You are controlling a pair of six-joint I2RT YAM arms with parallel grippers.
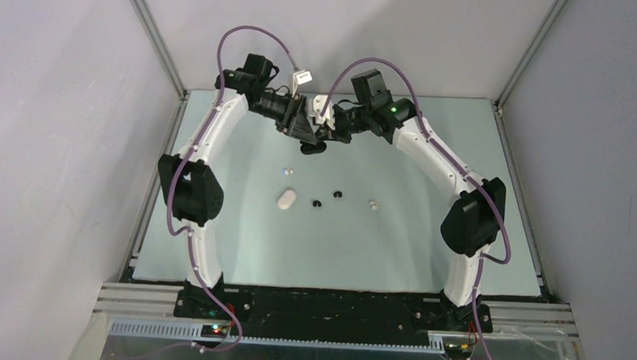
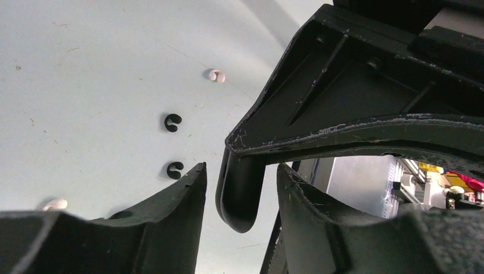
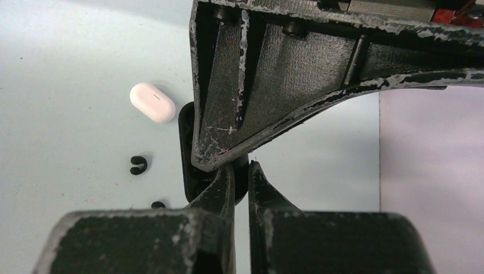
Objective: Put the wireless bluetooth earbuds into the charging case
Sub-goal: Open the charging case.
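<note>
A black charging case [image 2: 240,200] hangs in the air at the back of the table, where both arms meet. My right gripper [image 3: 242,166] is shut on its upper edge, and its rounded body [image 3: 187,149] shows behind the left finger. My left gripper [image 2: 241,171] is open, with a jaw on each side of the case and a gap at both. Two black earbuds [image 1: 317,203] [image 1: 337,194] lie on the table in front. One white earbud [image 1: 286,171] lies to the left and another [image 1: 372,204] to the right. The black buds [image 2: 173,122] [image 2: 175,169] also show in the left wrist view.
A white charging case [image 1: 287,199] lies shut on the table next to the black buds and shows in the right wrist view [image 3: 152,103]. Grey walls with metal rails [image 1: 154,51] enclose the table on the left, back and right.
</note>
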